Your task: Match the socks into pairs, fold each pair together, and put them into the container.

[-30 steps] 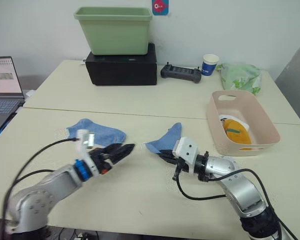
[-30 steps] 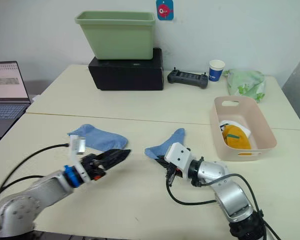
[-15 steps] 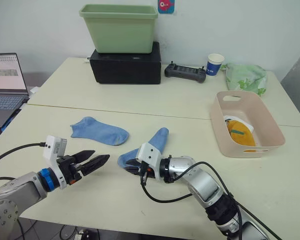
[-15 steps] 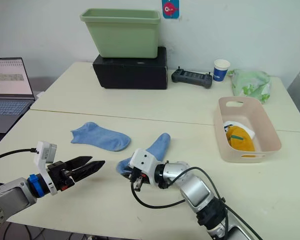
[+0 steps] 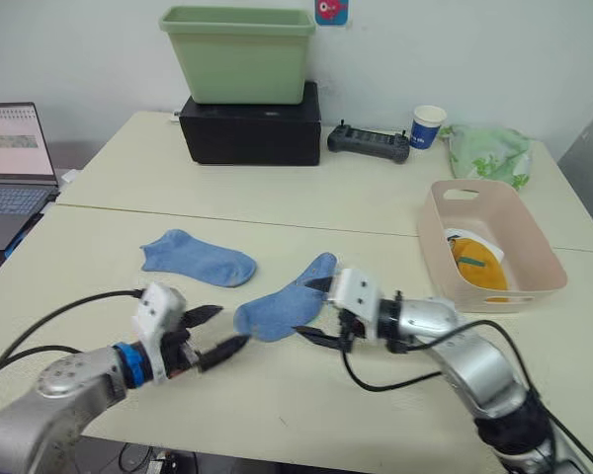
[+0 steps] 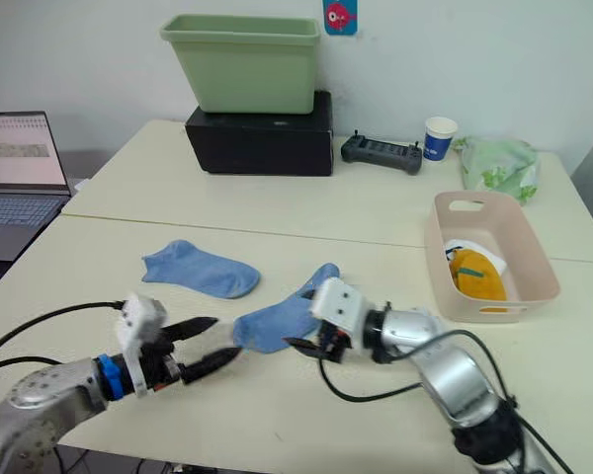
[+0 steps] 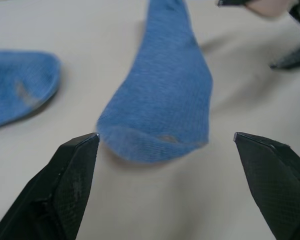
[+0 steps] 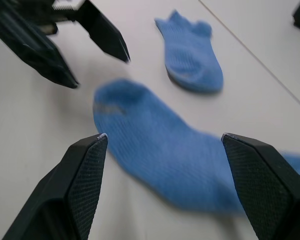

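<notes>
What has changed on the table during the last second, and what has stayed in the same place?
The right gripper dragged one blue sock leftward, toward the other blue sock, then let go and now sits open beside it. The left gripper came closer, open, facing this sock's toe. The other blue sock, the pink container holding the yellow and white socks, and the green tub did not move.

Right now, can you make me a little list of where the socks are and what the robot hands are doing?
near blue sock: flat on the table, between both grippers
far blue sock: flat, apart from the other
pink container: holds a yellow sock and a white sock
left gripper: open, aimed at the near sock's toe
right gripper: open, beside the near sock
</notes>
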Robot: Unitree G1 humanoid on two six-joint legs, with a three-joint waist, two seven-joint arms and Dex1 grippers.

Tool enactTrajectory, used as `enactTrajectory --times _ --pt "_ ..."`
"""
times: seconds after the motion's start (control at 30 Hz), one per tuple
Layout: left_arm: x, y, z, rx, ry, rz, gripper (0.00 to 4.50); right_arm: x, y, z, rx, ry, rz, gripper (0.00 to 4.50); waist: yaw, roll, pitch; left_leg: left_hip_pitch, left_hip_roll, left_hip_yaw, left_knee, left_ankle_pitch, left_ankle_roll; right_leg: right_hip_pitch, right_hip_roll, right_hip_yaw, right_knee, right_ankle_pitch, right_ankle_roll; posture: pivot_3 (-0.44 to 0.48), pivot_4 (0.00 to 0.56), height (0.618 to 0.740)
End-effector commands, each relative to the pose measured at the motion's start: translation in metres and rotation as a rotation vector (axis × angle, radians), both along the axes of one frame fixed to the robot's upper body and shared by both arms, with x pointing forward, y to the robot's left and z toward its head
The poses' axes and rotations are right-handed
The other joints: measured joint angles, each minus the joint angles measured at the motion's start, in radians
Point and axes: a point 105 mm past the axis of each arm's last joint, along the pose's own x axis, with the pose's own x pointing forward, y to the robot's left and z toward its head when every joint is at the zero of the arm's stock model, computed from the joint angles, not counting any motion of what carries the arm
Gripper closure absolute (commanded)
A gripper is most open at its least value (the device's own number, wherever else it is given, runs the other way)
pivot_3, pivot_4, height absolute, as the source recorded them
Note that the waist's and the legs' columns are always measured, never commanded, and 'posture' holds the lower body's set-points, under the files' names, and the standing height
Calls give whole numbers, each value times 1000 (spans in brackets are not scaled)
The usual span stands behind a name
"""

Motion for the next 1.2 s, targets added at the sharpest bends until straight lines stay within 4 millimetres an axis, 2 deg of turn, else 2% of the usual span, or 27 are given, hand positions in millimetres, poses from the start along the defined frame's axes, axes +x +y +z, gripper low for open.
enactTrajectory --times 0.03,0.1,0.23,0.3,0.37,0.43,0.53,0.6,0.73,0.83,0.93,1.03,1.2 --pt "-3 -4 2 127 -124 -158 0 -13 -5 18 42 -36 9 593 -3 1 0 0 0 0 0 0 0 0 0 0 0 0 0 0 150 720" --pt "-5 -4 -4 169 -131 -222 0 -14 -12 14 21 -24 -10 593 -7 1 0 0 1 0 0 -1 1 0 2 0 0 1 -1 0 150 720" --pt "10 -3 -25 281 -183 -286 0 -3 -31 1 -84 -53 -78 593 -2 2 1 0 0 1 0 -2 5 0 6 0 0 1 -2 0 150 720" --pt "19 -3 -32 304 -210 -289 390 -1 -30 1 -88 -64 -86 546 0 1 1 0 0 2 1 -2 5 0 6 -1 0 1 -2 0 150 720" --pt "24 -2 -37 317 -214 -296 891 -1 -28 1 -86 -69 -79 546 0 1 1 -2 0 3 1 -2 5 -1 6 -1 0 1 -2 0 150 720" --pt "27 0 -41 341 -227 -318 1577 -2 -26 0 -84 -68 -75 546 -1 1 1 -2 0 2 1 -2 5 -1 6 -1 0 1 -2 0 150 720" --pt "30 1 -38 346 -253 -331 2529 -2 -24 0 -79 -69 -73 546 -1 1 1 -1 0 1 1 -2 5 0 6 -2 1 1 -2 0 150 720" --pt "29 3 -31 328 -274 -329 3201 -2 -23 1 -76 -75 -71 546 -1 1 1 -1 0 1 1 -2 5 0 6 -2 2 1 -2 0 150 720" --pt "30 28 -6 260 -337 -206 4457 2 -19 0 -87 -121 -59 546 -6 1 1 -1 2 0 1 -2 5 -1 7 -2 2 1 -2 0 150 720" --pt "29 39 5 219 -333 -121 4486 5 -10 -5 -125 -190 -14 546 -6 1 1 -1 2 -1 1 -2 5 -1 6 -3 2 1 -2 0 150 720" --pt "25 41 10 202 -325 -97 4486 9 -1 -10 -137 -220 16 546 -4 1 1 -1 2 0 1 -2 5 -1 6 -3 2 1 -2 0 150 720" --pt "19 43 8 217 -318 -98 4486 24 25 -19 -157 -250 38 546 -9 1 0 0 2 0 1 -2 5 -1 7 -3 2 1 -2 0 150 720" --pt "18 43 7 222 -323 -84 4486 50 40 -16 -160 -292 -18 546 -6 1 0 0 2 0 1 -2 5 -2 7 -3 4 1 -2 0 150 720"
